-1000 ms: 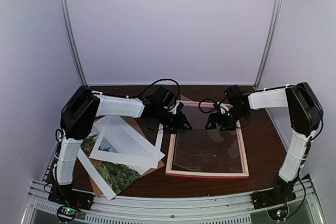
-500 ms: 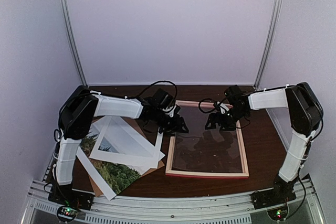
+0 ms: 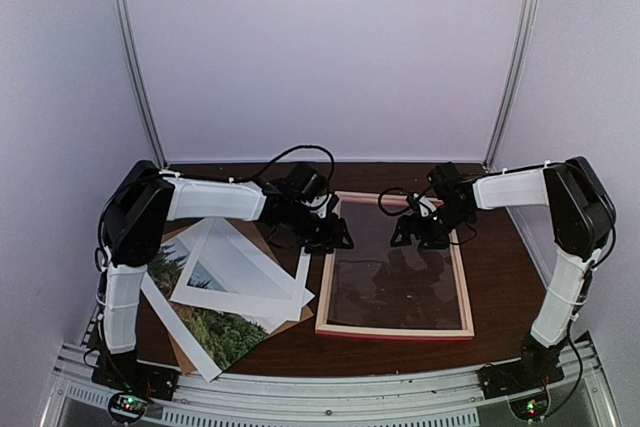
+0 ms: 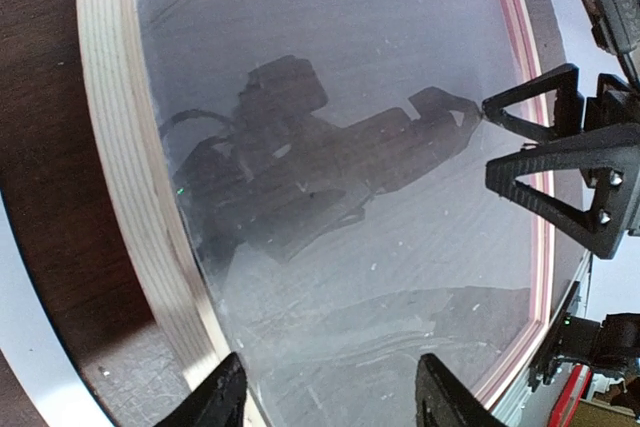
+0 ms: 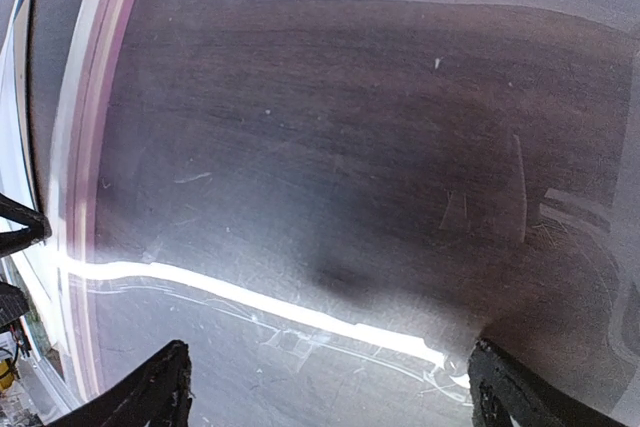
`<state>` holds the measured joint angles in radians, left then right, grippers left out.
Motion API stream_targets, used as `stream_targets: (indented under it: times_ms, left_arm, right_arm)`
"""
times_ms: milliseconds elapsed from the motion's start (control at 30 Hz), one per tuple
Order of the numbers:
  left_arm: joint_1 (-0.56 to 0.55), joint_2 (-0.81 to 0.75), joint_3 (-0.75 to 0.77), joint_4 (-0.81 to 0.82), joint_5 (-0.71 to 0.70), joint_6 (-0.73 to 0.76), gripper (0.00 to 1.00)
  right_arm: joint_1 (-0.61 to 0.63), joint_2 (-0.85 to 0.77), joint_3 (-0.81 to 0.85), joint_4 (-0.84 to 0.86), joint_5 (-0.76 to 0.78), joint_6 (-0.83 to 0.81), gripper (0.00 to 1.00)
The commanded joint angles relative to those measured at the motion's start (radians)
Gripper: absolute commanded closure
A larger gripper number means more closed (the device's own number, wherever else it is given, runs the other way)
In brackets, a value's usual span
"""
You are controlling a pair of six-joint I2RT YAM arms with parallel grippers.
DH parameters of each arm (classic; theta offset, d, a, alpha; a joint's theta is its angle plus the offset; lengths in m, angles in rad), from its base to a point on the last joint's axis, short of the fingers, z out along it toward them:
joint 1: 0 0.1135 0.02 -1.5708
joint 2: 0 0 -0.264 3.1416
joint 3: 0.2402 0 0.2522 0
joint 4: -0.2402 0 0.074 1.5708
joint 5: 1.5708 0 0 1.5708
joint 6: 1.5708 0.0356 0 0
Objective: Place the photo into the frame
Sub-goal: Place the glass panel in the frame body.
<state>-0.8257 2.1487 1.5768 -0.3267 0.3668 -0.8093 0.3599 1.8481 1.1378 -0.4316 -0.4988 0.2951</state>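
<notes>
The frame (image 3: pixel 395 331) lies flat right of centre, pink-fronted with pale wood sides, a clear pane (image 3: pixel 395 282) inside it. The photo (image 3: pixel 215 332), a print of green trees with a white border, lies at the near left, partly under a white mat (image 3: pixel 250 292). My left gripper (image 3: pixel 335 237) hovers at the frame's far left rail. In the left wrist view this gripper (image 4: pixel 335 407) is open, one finger (image 4: pixel 225 402) over the wood rail (image 4: pixel 130 167). My right gripper (image 3: pixel 415 232) hangs open over the pane's far part, nothing between its fingers (image 5: pixel 165 387).
A brown backing board (image 3: pixel 292 321) lies under the mat and photo. The dark wooden table (image 3: pixel 500 267) shows to the right of the frame. Pale booth walls with metal posts (image 3: pixel 135 67) close in the back and sides.
The left gripper has spread its jaws and drawn back a little to the left, toward the frame's left rail. The right arm, frame and photo have not moved.
</notes>
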Motion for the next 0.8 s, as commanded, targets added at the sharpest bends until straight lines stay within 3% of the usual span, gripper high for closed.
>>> stream_targets:
  times_ms: [0,400,767]
  left_arm:
    - [-0.004,-0.057,-0.014,-0.026,-0.047,0.04,0.42]
    - [-0.004,-0.073,-0.003,-0.087,-0.176,0.123,0.41]
    - [-0.005,0.034,0.137,-0.207,-0.29,0.253,0.44]
  right_arm:
    - [0.003,0.014,-0.012,-0.005,0.011,0.003,0.04]
    - [0.003,0.01,0.001,-0.017,0.011,-0.002,0.04]
    - [0.002,-0.043,0.033,-0.045,0.011,-0.007,0.04]
